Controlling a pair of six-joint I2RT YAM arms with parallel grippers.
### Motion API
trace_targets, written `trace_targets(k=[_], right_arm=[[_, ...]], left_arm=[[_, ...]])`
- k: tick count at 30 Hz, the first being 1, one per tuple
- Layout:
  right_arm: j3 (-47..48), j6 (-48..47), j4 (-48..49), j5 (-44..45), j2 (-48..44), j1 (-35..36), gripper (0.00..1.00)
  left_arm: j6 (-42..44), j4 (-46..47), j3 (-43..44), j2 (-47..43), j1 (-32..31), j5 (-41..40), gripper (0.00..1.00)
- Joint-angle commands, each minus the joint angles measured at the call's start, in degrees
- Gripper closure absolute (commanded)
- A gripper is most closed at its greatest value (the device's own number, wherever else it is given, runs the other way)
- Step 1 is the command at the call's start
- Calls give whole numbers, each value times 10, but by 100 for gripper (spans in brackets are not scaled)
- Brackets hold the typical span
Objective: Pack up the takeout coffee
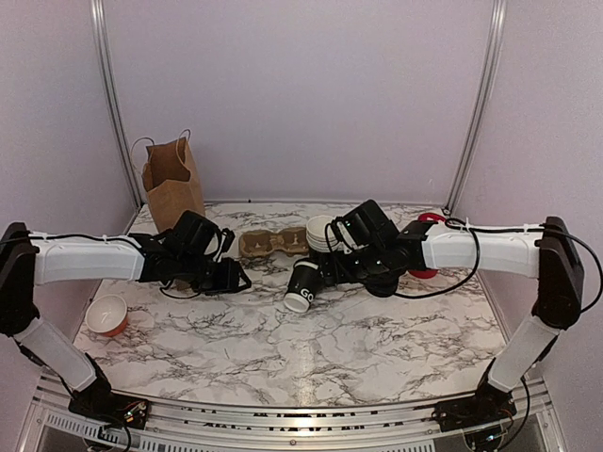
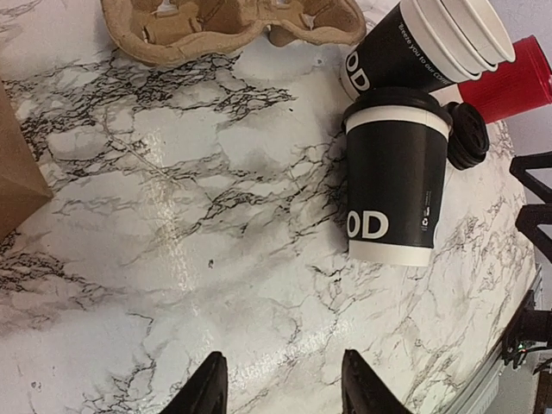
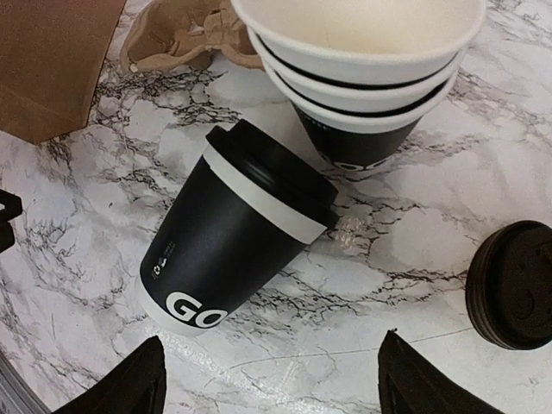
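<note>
The takeout coffee (image 1: 301, 284) is a black cup with white lettering and a black lid on. It lies on its side on the marble table, between the two grippers. It shows in the left wrist view (image 2: 397, 172) and the right wrist view (image 3: 233, 233). My left gripper (image 1: 233, 277) is open and empty, a little left of the cup; its fingers frame bare table (image 2: 280, 384). My right gripper (image 1: 332, 268) is wide open and empty, just right of the cup (image 3: 272, 379), not touching it.
A cardboard cup carrier (image 1: 273, 243) lies behind the cup. A stack of lidless cups (image 1: 322, 233) stands beside it (image 3: 362, 69). A loose black lid (image 3: 513, 285) lies near. A brown paper bag (image 1: 172, 182) stands back left. A red cup (image 2: 517, 78) is back right; an orange cup (image 1: 106, 315) is front left.
</note>
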Motion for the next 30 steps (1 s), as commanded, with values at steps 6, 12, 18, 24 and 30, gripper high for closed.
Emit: trace_targets(k=[6,12,18,24,30], right_arm=[[-34,105,162,-36,11,-21,16],[-68,101,164,-20,-30,-36,16],[-87,89,151,3,-77,-45,15],[-89,78,143,7,-96,-57,15],[-97,72,138,4,-105,-66,15]], left_arm=[[0,42,128,135,-40,23,26],[30,-46,235,212,-77,-49,1],[57,-139,331,281,-106,-127,1],[81,-202,426,358,-132,-144,1],[94,-224,480,411,-148,-153,1]])
